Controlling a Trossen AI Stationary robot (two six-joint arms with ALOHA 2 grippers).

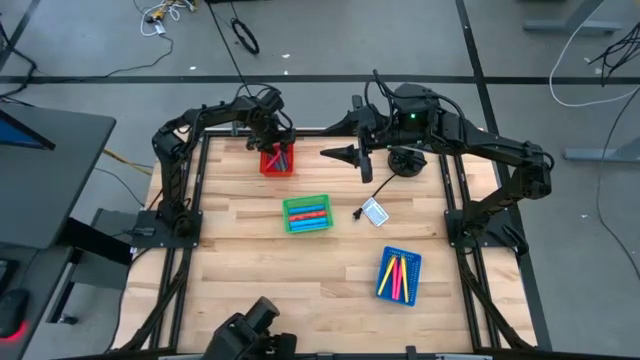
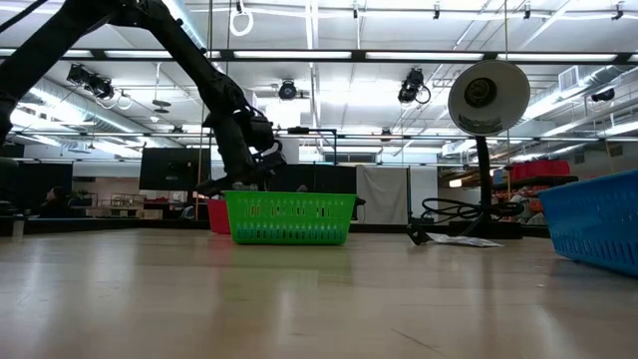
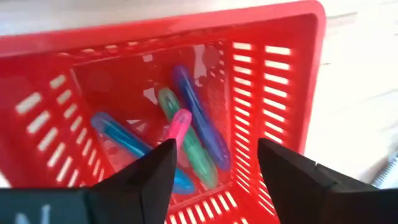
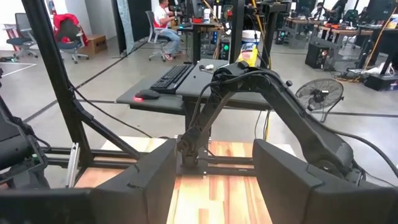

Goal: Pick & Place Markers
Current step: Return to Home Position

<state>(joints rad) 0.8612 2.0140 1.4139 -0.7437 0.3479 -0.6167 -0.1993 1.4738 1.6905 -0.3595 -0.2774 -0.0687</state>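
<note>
A red tray (image 1: 277, 160) stands at the table's far left, and my left gripper (image 3: 214, 168) hangs over it, pointing steeply down, open. In the tray lie a blue marker (image 3: 124, 146), a green marker (image 3: 189, 146), a purple marker (image 3: 199, 115) and a pink marker (image 3: 180, 124). The pink one slants across the green one, with its near end behind one fingertip (image 3: 165, 155). My right gripper (image 1: 338, 154) is raised over the far middle of the table, pointing level toward the left, open with nothing between its fingers (image 4: 214, 180). My left gripper stands open over the red tray. The pink marker's near end (image 3: 177, 134) disappears behind one fingertip, and I cannot tell whether that finger touches it. The other finger is clear of all the markers.
A green tray (image 1: 306, 214) with red and blue markers sits mid-table. A blue tray (image 1: 400, 275) with pink, yellow and red markers sits near right. A white-and-blue card (image 1: 374, 212) lies between them. A black stand (image 1: 405, 160) is at the far right.
</note>
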